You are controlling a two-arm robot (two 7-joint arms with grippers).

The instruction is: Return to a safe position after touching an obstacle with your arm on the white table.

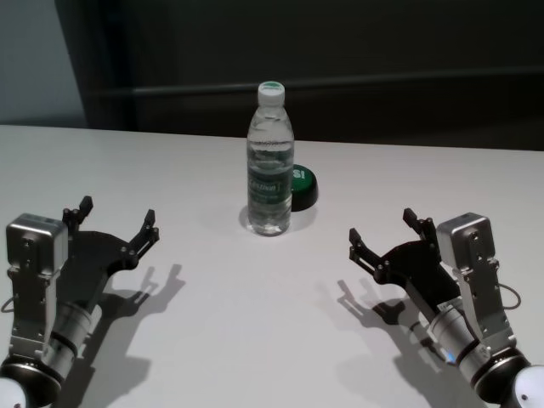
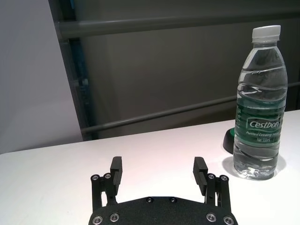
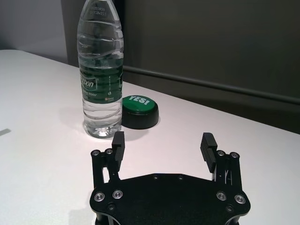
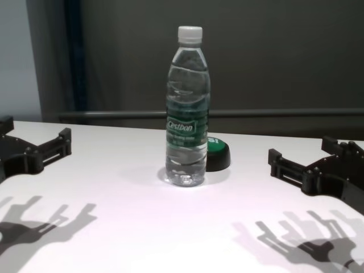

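The obstacle, a clear water bottle point(image 1: 270, 161) with a white cap and green label, stands upright at the middle of the white table point(image 1: 255, 340); the bottle point(image 4: 187, 108) also shows in the chest view. My left gripper point(image 1: 116, 219) hovers open at the near left, well apart from the bottle point(image 2: 260, 105). On the near right, my right gripper point(image 1: 382, 228) is open too, with nothing between its fingers, and the bottle point(image 3: 100, 70) stands ahead of it. Neither arm touches the bottle.
A green button point(image 1: 302, 185) marked "YES!" on a black base sits just behind and right of the bottle; the button point(image 3: 139, 111) nearly touches it. A dark wall with a rail point(image 1: 382, 83) runs behind the table's far edge.
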